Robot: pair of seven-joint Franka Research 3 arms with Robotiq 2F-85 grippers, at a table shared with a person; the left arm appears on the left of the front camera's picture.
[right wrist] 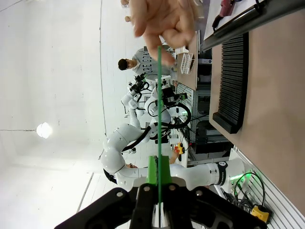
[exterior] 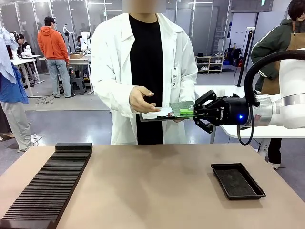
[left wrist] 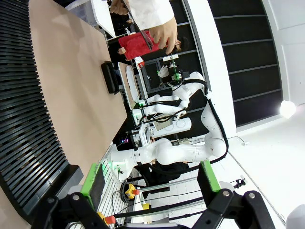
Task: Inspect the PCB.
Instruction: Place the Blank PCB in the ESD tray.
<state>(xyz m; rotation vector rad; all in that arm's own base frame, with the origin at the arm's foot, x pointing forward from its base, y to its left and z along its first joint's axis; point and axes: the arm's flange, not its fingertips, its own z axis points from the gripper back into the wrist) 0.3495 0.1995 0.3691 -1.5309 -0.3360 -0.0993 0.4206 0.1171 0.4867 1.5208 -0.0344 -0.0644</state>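
Right tool [exterior: 195, 113] is gripping the PCB [exterior: 181, 109] shut at the person's hand [exterior: 141, 99], 2 o'clock over the desk [exterior: 152, 191], likely awaiting inspection then careful release

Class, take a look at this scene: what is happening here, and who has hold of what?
The right gripper, reaching in from the robot's right, has its jaws shut on the bright green edge of the PCB and holds it up above the far side of the table. The person in the white coat stands opposite, one hand raised by the board, with a clipboard beneath it. A black tray and a ribbed black rack lie on the table. The left gripper is open.
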